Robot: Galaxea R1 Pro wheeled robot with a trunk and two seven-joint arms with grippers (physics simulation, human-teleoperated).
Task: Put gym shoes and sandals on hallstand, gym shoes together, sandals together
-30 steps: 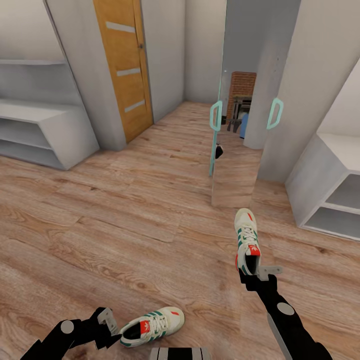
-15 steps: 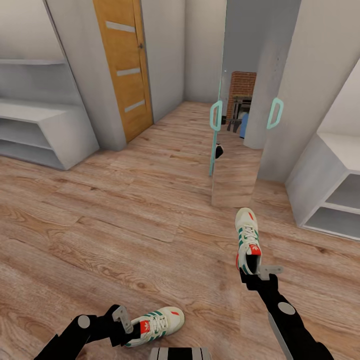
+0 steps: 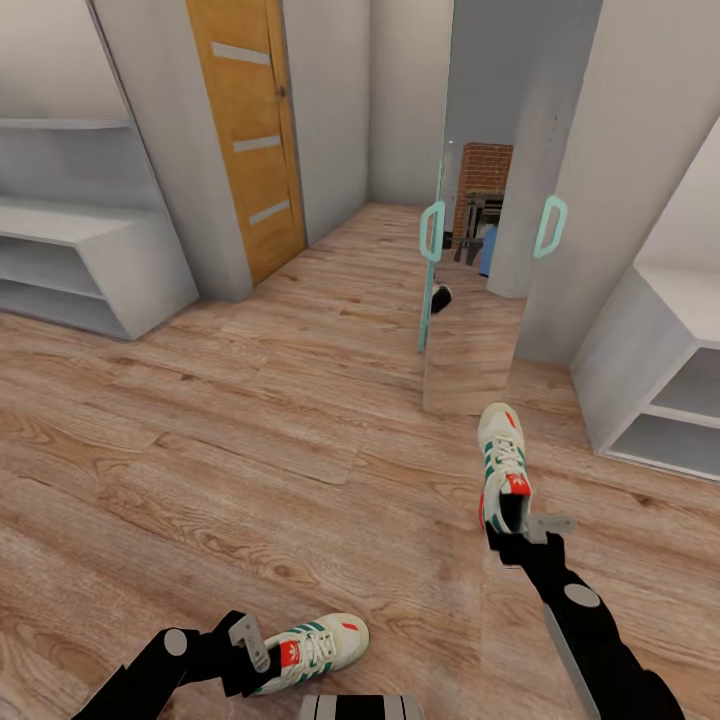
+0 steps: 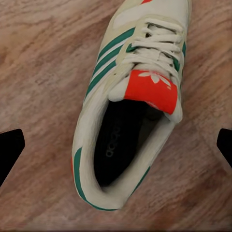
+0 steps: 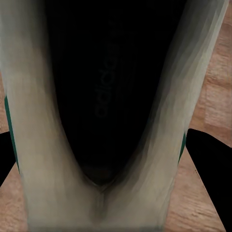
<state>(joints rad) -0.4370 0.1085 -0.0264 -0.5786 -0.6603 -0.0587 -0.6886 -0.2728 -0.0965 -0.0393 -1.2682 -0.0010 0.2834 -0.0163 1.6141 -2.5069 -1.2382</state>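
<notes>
One cream gym shoe [image 3: 312, 645] with green stripes lies on the wood floor [image 3: 250, 450] near my base. My left gripper [image 3: 250, 648] is open at its heel. In the left wrist view this gym shoe [image 4: 130, 96] lies between the two wide-apart fingertips [image 4: 10, 151]. My right gripper [image 3: 522, 528] is shut on the heel of the second gym shoe [image 3: 502, 462], toe pointing away. Up close, that heel [image 5: 104, 145] sits between the dark fingers [image 5: 209, 166]. The pale grey hallstand [image 3: 95, 255] stands at the far left. The sandals are out of view.
A wooden door [image 3: 245, 130] is beyond the hallstand. A mirrored panel with teal handles [image 3: 432, 232] stands ahead. A low white shelf unit [image 3: 640, 370] is on the right, near the held shoe. Open floor stretches between me and the hallstand.
The left gripper moved up to the heel of the near shoe and stays open there. The right gripper and its shoe shifted forward and slightly right.
</notes>
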